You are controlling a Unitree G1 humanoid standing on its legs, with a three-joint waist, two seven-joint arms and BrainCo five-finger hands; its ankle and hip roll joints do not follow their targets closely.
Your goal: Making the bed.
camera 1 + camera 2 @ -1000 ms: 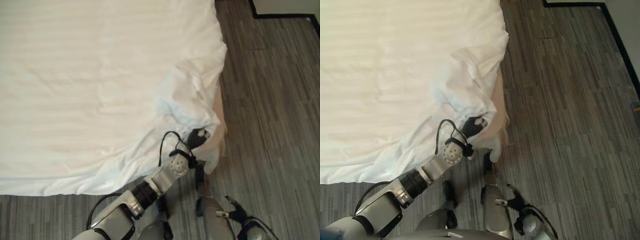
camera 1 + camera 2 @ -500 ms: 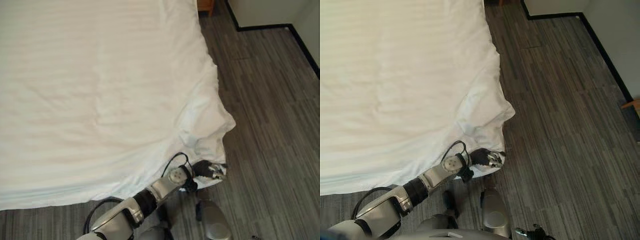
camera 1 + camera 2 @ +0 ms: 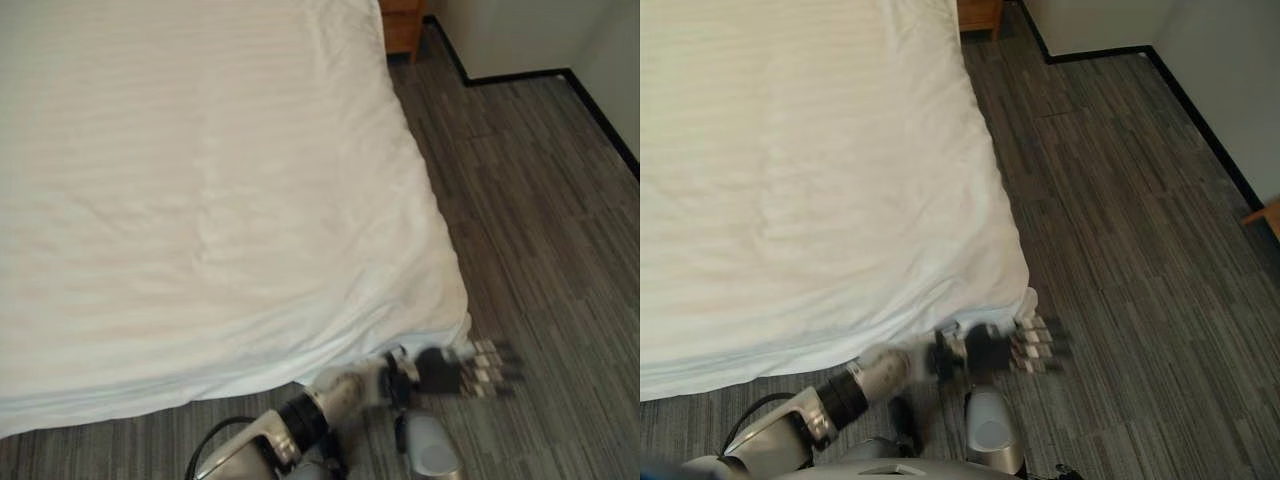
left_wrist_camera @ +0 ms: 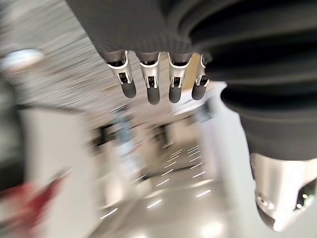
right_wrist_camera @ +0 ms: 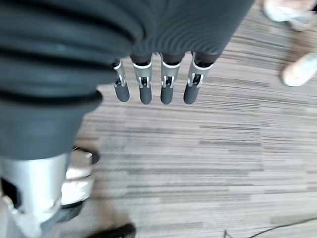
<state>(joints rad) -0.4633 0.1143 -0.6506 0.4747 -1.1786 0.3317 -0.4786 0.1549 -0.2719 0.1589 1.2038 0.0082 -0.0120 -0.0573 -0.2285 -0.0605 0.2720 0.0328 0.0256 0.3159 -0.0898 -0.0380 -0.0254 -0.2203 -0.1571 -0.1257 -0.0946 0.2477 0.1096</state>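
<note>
Both hands hang slack-fingered: left hand [image 3: 462, 368] beside smooth striped duvet [image 3: 200, 180] (corner rounded), right hand [image 5: 153, 84] over floor.

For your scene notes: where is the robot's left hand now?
The left hand hangs open over the floor, just off the near right corner of the white sheet.

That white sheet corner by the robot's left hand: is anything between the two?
Nothing visible. The left hand, fingers straight, hangs over bare floor just off the white sheet corner, with only open air between them.
</note>
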